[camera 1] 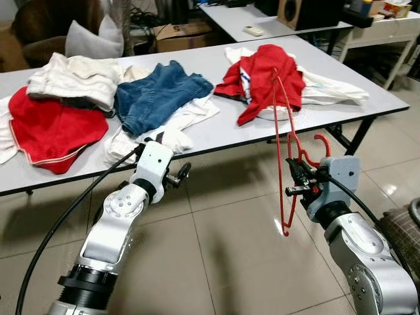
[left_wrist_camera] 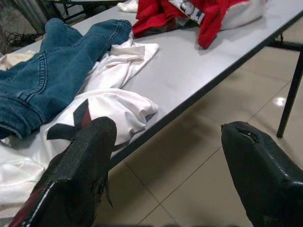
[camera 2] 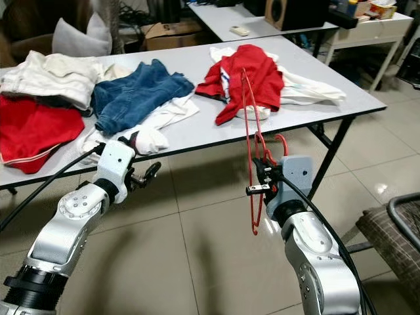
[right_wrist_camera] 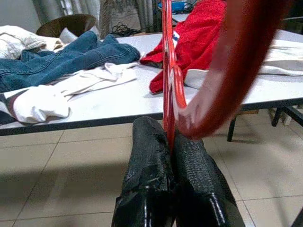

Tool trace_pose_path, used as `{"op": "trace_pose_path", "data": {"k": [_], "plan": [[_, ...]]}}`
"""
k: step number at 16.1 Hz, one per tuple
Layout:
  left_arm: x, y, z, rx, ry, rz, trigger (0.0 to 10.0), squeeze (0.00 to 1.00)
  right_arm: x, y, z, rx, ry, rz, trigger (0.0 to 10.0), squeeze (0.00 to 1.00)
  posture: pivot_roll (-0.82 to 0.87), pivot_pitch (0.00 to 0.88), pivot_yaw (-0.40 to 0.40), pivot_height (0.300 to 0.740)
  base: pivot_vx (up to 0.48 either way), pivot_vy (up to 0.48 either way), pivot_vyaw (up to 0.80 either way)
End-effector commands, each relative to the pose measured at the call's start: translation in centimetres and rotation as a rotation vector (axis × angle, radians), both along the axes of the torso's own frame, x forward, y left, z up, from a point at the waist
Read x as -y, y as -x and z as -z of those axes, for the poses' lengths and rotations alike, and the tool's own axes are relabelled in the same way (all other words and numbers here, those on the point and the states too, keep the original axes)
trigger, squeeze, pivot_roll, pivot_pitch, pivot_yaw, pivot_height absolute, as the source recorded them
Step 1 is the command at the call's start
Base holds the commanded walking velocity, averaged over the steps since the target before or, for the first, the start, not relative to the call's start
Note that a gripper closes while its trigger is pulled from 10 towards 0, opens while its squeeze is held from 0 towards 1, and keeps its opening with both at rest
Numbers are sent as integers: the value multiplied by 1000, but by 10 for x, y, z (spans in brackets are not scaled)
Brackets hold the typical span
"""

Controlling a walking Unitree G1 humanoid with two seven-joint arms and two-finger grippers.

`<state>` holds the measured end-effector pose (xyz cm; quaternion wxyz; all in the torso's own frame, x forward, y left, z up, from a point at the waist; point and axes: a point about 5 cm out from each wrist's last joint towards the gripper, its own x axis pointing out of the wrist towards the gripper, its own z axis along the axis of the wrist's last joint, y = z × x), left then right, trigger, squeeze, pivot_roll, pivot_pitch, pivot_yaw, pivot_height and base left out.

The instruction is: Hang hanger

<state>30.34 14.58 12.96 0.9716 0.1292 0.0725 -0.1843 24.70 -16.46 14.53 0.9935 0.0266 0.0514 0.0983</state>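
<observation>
right gripper (camera 2: 261, 178) right of centre, fingers pinched on red hanger (camera 2: 250, 131) standing upright below table (camera 2: 328, 105) edge | left gripper (camera 2: 149, 173) left of centre, fingers parted, near white cloth (camera 2: 141, 139) | jeans (camera 2: 131, 92), red garments (camera 2: 246, 75) upper frame
</observation>
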Motion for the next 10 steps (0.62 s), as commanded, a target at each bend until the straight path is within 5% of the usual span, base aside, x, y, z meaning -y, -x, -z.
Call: {"op": "trace_pose_path", "data": {"k": [1,3,10], "plan": [[-3,0,-6,31,21,-28,10000,0,0,1,-1,10,-1,0,10000,0,-169,0,37,740,0,0,0],[-10,4,-3,40,160,-104,10000,0,-3,1,0,6,12,-28,10000,0,-168,0,31,740,0,0,0],[-13,10,-4,45,187,-107,10000,0,-5,0,-2,16,15,-50,10000,0,-160,0,13,740,323,0,229]]}}
